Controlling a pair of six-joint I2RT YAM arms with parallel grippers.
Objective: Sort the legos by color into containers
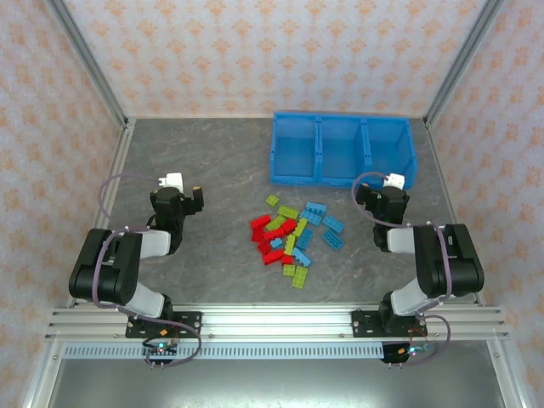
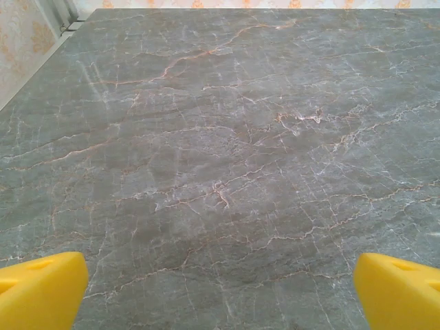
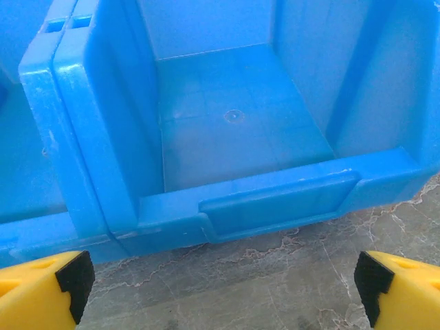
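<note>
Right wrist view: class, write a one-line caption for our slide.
The open right tool faces an empty blue bin compartment across a strip of grey marbled table.

Bench surface: I see the bench [image 1: 195, 161] as dark grey stone-look, crossed by pale and rust-coloured veins; my left wrist view shows those veins up close.
Walls: the wallpaper [image 1: 255, 51] is pale pink with a repeating orange motif and closes the bench in on three sides.
Corner posts: the left post [image 1: 85, 55] and the right post [image 1: 466, 55] are silver metal, slanting outward in my overhead view.
Near edge: a silver slotted rail [image 1: 272, 321] runs the full width.
Below that: a ribbed strip [image 1: 272, 349], then a dull grey panel [image 1: 272, 382].
</note>
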